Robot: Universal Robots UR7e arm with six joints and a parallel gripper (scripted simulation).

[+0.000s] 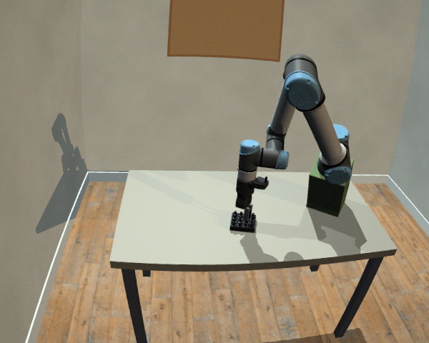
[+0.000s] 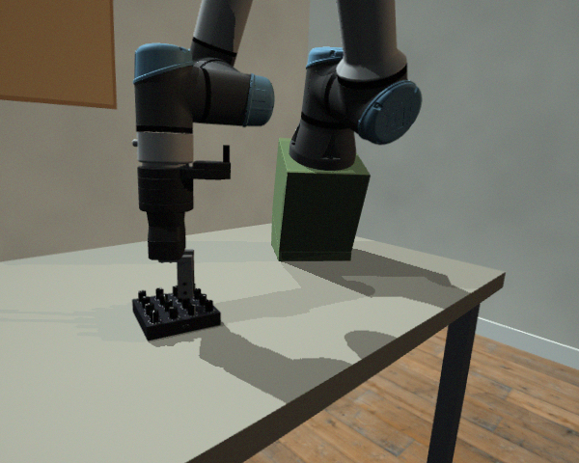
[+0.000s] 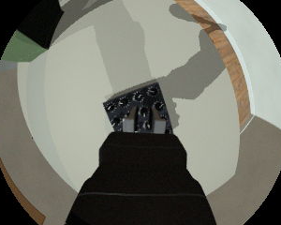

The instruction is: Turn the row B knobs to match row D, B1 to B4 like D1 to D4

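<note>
1. 1 arm (image 1: 303,111) reaches down from its green pedestal (image 1: 324,201) over the knob box (image 1: 242,222).
2. The knob box sits near the middle of the counter (image 1: 170,221), on its feet.
3. The hand (image 2: 184,287) is down among the knobs, fingers (image 2: 184,271) partly closed; whether they grip a knob cannot be told.

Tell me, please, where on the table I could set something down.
Bare stretches lie left of the knob box and along the front edge of the table. It is crowded between the knob box, the gripper and the green pedestal.
</note>
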